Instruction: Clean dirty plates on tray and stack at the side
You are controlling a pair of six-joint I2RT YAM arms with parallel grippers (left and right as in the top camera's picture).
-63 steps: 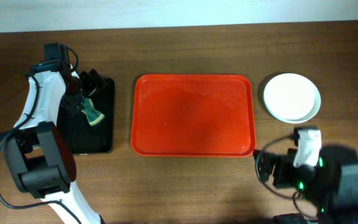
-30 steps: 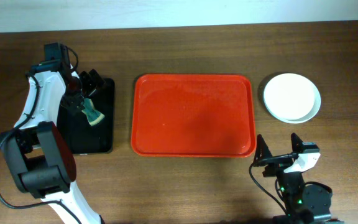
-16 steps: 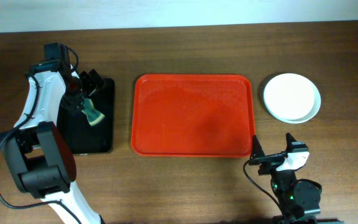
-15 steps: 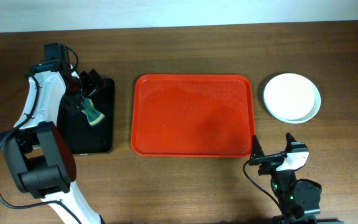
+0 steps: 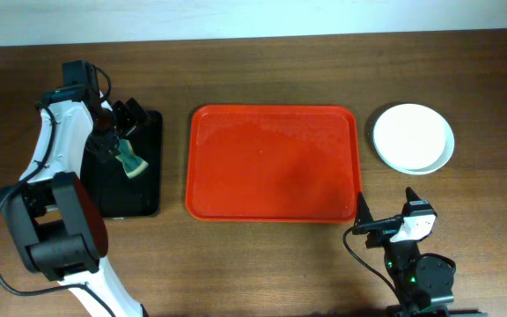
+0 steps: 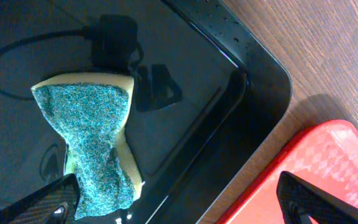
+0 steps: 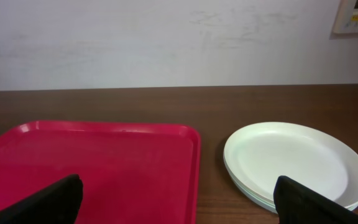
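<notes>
The red tray (image 5: 271,163) lies bare in the middle of the table, also seen in the right wrist view (image 7: 104,168). The plates (image 5: 414,137) are stacked to its right on the wood. The top one is white and clean, with a pale green rim showing under it (image 7: 297,162). My right gripper (image 5: 387,209) hovers open near the front edge, facing the tray and the plates (image 7: 179,208), holding nothing. My left gripper (image 5: 120,129) stands open over the black tray (image 5: 152,189). A teal-and-yellow sponge (image 6: 92,140) lies loose there, by its left finger (image 6: 48,202).
The narrow black tray (image 6: 229,74) sits left of the red tray with a strip of wood between them. A corner of the red tray (image 6: 328,162) shows under the left gripper's right finger. A pale wall (image 7: 166,37) runs behind the table.
The right arm has come down by the red tray's front right corner and settled there. The left arm, sponge, tray and plates have not moved.
</notes>
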